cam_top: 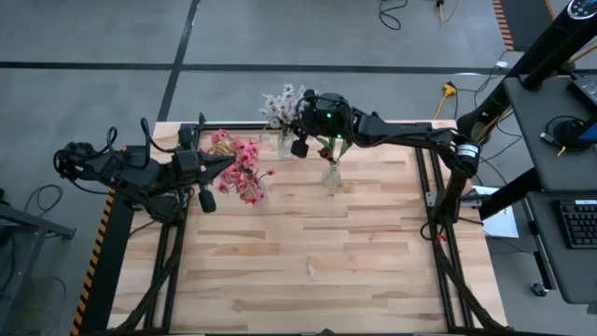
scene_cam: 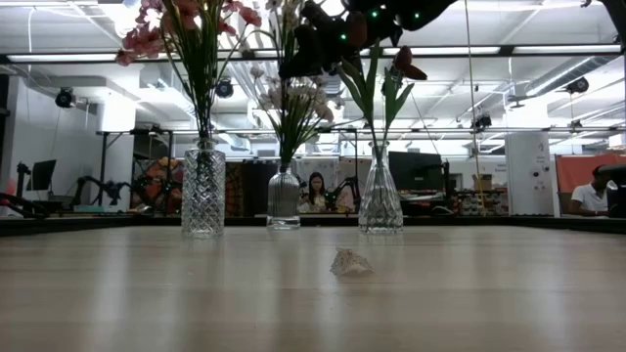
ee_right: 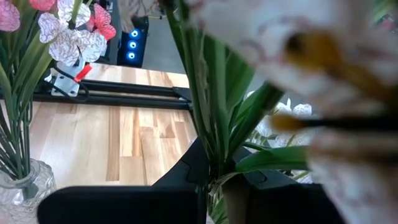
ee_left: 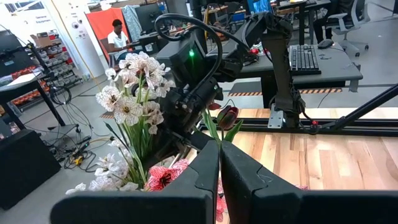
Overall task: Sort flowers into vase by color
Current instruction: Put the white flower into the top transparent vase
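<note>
Right gripper (ee_right: pixel 214 186) pinches a white flower stem (ee_right: pixel 208 93) above the middle vase (scene_cam: pixel 284 200). Left gripper (cam_top: pixel 227 162) pressed together, empty, beside pink flowers (cam_top: pixel 244 168).

— You asked what sort of place you're working in?

— A robotics lab in an open office hall. Your wooden table (cam_top: pixel 308 252) sits on a grey concrete floor (cam_top: pixel 280 37) with cables (cam_top: pixel 448 93) trailing across it. Beside it stands a desk (cam_top: pixel 569 140) with a keyboard (cam_top: pixel 580 222). Level across the table you see ceiling lights (scene_cam: pixel 548 73), monitors (scene_cam: pixel 416 168) and a seated person (scene_cam: pixel 316 192) — more workstations beyond.
</note>
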